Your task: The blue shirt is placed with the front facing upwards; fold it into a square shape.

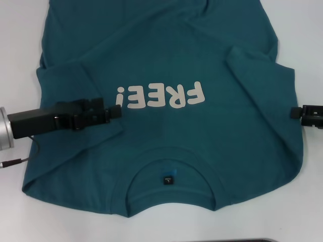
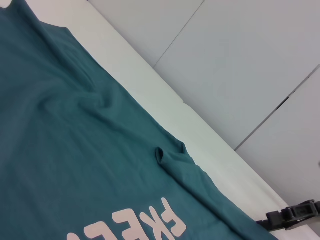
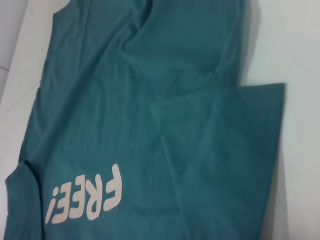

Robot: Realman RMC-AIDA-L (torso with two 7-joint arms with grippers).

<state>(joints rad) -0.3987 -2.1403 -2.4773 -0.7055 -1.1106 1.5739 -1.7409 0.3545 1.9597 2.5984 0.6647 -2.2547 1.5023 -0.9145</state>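
The blue shirt (image 1: 202,136) is seen as soft matt cloth, lightly creased, with smooth pale lettering (image 1: 160,96) printed on its chest. Beneath the shirt, a smooth white table (image 1: 313,30) is shown. Matt black plastic is seen on the left gripper (image 1: 115,112).

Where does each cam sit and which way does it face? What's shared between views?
Head view: on the robot's head, looking forward and down at the blue shirt on the table; left hand over the shirt's left sleeve, right hand at its right edge.
Left wrist view: on the left arm, looking low across the shirt toward the right hand; own hand not shown.
Right wrist view: on the right arm, looking down on the shirt; no hand shown.
Shared: all three show the FREE! lettering.
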